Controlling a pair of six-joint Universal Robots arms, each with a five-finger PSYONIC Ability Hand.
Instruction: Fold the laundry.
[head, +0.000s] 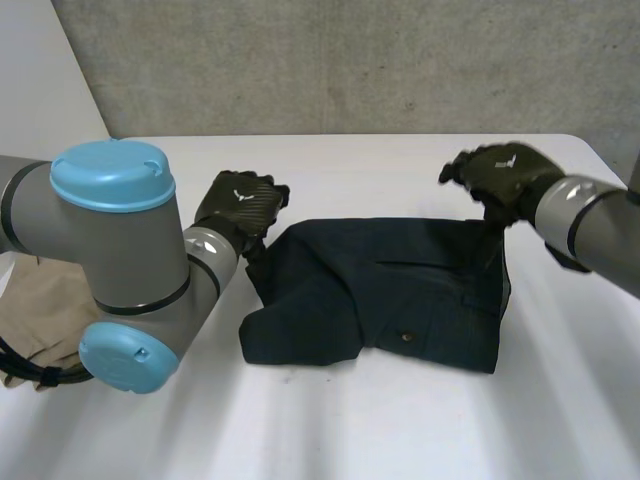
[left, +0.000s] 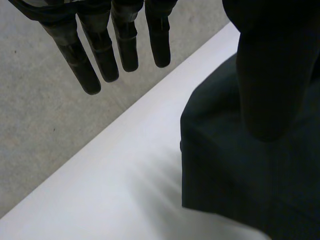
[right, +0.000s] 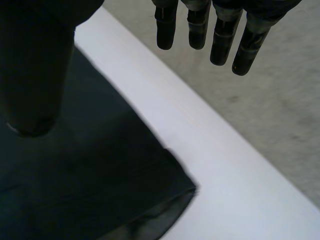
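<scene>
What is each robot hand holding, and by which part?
Nothing: the left hand and the right hand are open, fingers straight, one at each far corner of the dark garment.

One dark blue garment (head: 400, 290), one tan cloth (head: 45, 300) at nine o'clock of it, one white tabletop (head: 560, 420), and two black hands: left hand (head: 240, 205), right hand (head: 505, 172).

The dark garment (head: 385, 295) takes up the middle of the tabletop (head: 400, 420), leaving bare surface along its near side, behind it and to its right. A tan cloth (head: 35, 310) lies well apart at the left edge, beneath the left arm (head: 120, 250).
</scene>
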